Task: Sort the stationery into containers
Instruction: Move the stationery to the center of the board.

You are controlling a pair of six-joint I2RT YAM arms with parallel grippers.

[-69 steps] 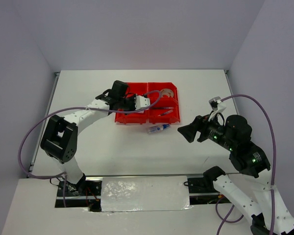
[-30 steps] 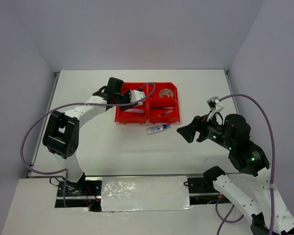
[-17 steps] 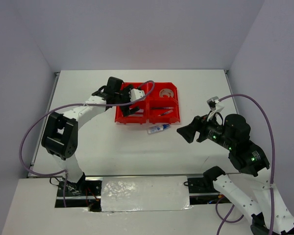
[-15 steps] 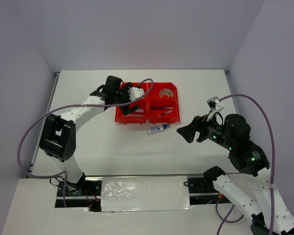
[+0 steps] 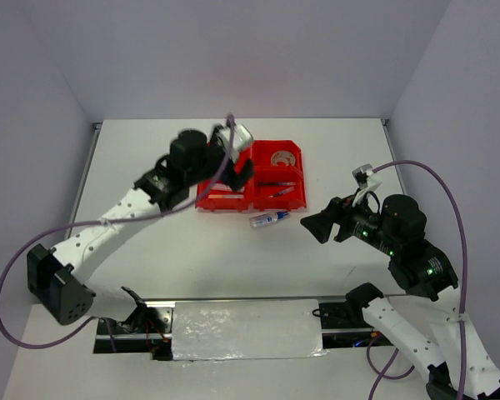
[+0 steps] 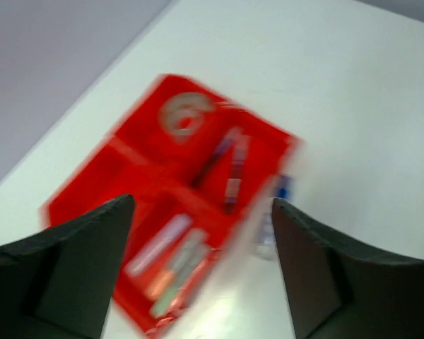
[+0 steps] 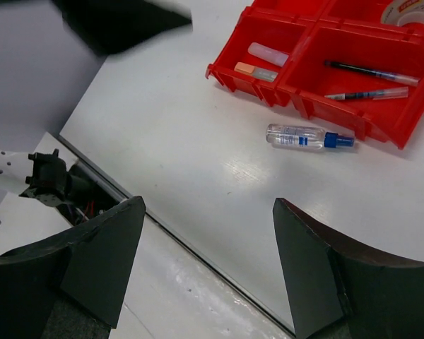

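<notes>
Left arm has swung up off the red bins (image 5: 225, 204) since a second ago. The left end effector (image 6: 201, 203) now hangs above them, jaws spread wide and empty. The right end effector (image 7: 208, 205) hasn't budged, also agape with nothing held. The glue tube (image 7: 307, 136), clear-bodied with a blue cap, lies on the worktop (image 5: 192, 250) just off the block's 5 o'clock edge. My left wrist view is smeared, but I can still make out the tape roll and pens in the bins there.

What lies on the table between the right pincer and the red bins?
The blue-capped glue tube lies flat there, close to the red bins. The rest up to the right pincer is bare. The right wrist view shows it.
</notes>
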